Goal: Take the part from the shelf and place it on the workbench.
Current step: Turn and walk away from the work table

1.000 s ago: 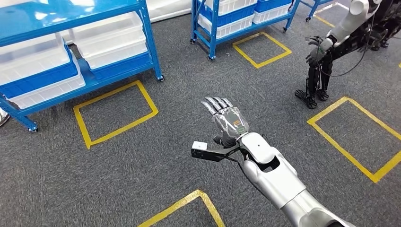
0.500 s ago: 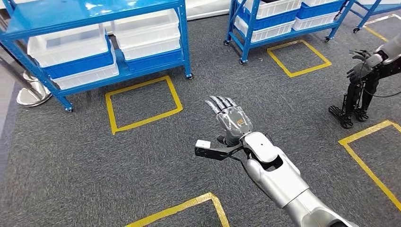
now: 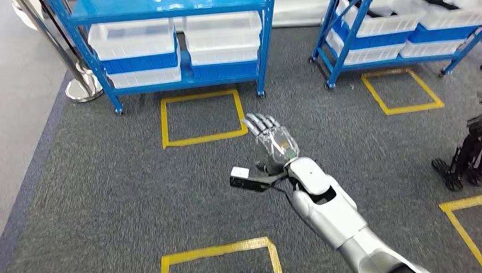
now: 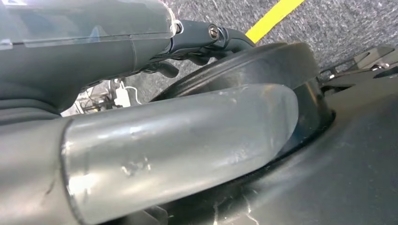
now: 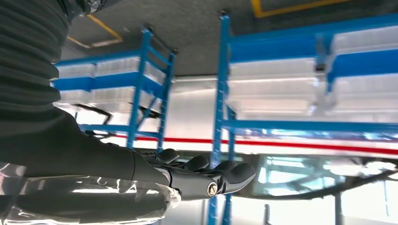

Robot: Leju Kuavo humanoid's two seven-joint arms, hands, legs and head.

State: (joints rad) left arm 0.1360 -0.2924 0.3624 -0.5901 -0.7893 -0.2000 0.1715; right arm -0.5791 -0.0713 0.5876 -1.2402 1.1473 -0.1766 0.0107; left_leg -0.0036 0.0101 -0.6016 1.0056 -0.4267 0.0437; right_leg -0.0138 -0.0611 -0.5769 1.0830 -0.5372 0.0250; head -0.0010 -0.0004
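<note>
Head view: the robot's silver right arm (image 3: 335,219) enters from the lower right over a dark grey carpeted floor (image 3: 113,193). A black bracket carrying a small white block (image 3: 250,180) projects sideways from the wrist. The right hand (image 3: 273,141) is held flat, back upward, its dark fingers (image 3: 258,122) extended, a little apart, holding nothing. A yellow taped rectangle (image 3: 221,256) marks the floor near the robot; a second yellow taped rectangle (image 3: 202,116) lies just beyond the fingertips, in front of the nearer blue metal shelf rack (image 3: 170,40). This rack carries translucent white plastic bins (image 3: 133,37) resting on blue bins (image 3: 142,62). A chrome stanchion base (image 3: 82,91) stands at the rack's left. A second blue shelf rack with white and blue bins (image 3: 392,28) stands further right, behind another yellow taped rectangle (image 3: 401,91). Dark legs of another machine (image 3: 463,162) stand at the right edge. The part itself cannot be told apart among the bins.

Right wrist view: the right hand (image 5: 197,176) shows its straightened fingers (image 5: 234,174) side by side, with both blue racks (image 5: 225,108) beyond them.

Left wrist view: the left hand (image 4: 141,117) lies close to dark body parts; its thick grey thumb (image 4: 178,140) is plain, but whether the fingers are spread or curled cannot be told.
</note>
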